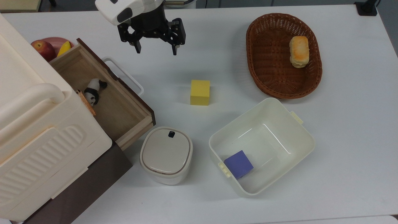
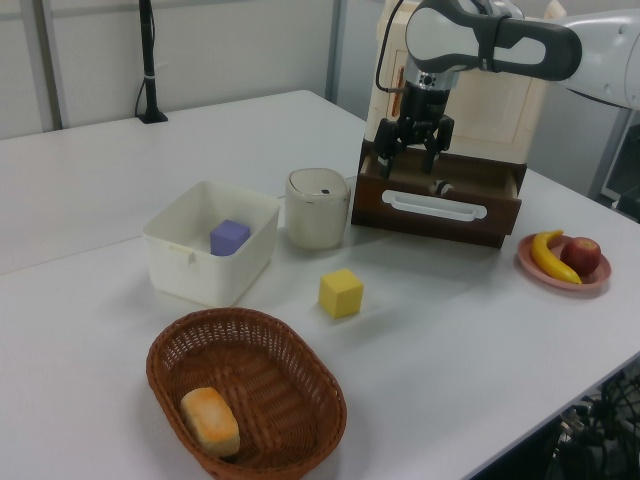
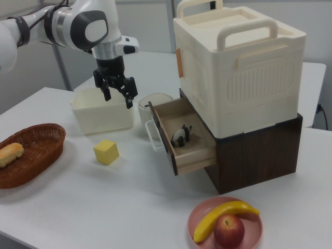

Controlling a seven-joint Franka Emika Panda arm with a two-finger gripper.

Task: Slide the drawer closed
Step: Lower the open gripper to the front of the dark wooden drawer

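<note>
Overhead, pincer (image 1: 155, 49) wide open, empty, drawer (image 1: 108, 99) out

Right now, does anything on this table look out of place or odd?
Only the drawer: it stands pulled out of the cabinet with a panda toy inside. Nothing looks spilled or damaged.

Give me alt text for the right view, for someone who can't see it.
A robot hand, open and empty, hangs above a white table beside a pulled-out drawer holding a toy panda. A yellow block sits nearby; a plate with a banana and apple sits in front.
</note>
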